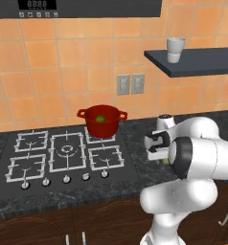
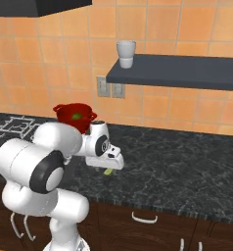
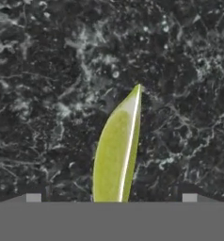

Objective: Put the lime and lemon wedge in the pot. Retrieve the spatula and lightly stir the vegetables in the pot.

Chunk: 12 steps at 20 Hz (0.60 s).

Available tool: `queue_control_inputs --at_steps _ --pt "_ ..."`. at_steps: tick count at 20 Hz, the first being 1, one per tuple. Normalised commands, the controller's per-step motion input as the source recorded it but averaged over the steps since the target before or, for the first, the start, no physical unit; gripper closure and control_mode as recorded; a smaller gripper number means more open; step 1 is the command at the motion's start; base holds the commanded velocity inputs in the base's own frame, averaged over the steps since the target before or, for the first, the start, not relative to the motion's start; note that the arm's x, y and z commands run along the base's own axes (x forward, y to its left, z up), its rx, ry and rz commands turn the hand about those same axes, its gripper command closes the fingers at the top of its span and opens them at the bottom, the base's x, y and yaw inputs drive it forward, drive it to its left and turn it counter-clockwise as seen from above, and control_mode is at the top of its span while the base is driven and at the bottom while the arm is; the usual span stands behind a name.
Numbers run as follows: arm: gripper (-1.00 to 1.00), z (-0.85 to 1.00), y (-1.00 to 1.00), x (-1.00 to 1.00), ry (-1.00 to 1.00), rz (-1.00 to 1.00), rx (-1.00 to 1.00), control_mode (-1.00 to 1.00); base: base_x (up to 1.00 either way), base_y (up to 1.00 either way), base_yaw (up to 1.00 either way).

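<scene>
You are looking at the gripper [image 3: 111,198] poised low over the dark speckled counter [image 3: 48,94], its 2 fingertips [image 3: 33,197] spread wide apart with nothing clamped between them. The lemon wedge [image 3: 115,150] lies on the stone between the tips in the hand view, a yellowish-green sliver pointing away from the hand; no contact with either tip can be made out. From the right base view, the wedge [image 2: 108,171] peeks out just beneath the white hand [image 2: 108,158].

The red pot [image 1: 102,120] sits on the rear right burner of the stovetop [image 1: 63,155], well apart from the wedge, and the lime [image 1: 100,118] already rests inside it. A pale grey cup [image 1: 175,50] stands on the dark wall shelf [image 1: 202,62] above the counter.
</scene>
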Motion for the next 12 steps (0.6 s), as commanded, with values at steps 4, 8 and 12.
queue_control_inputs --at_steps 4,8,12 --pt "-1.0 -0.4 -0.18 0.21 0.05 0.0 0.03 -1.0 0.0 0.0 0.0" --pt "-1.0 -0.45 -0.01 0.13 0.06 0.0 0.04 -1.0 0.0 0.0 0.0" --pt "1.0 -0.6 0.0 -0.19 0.07 0.0 0.01 -1.0 0.0 0.0 0.0"
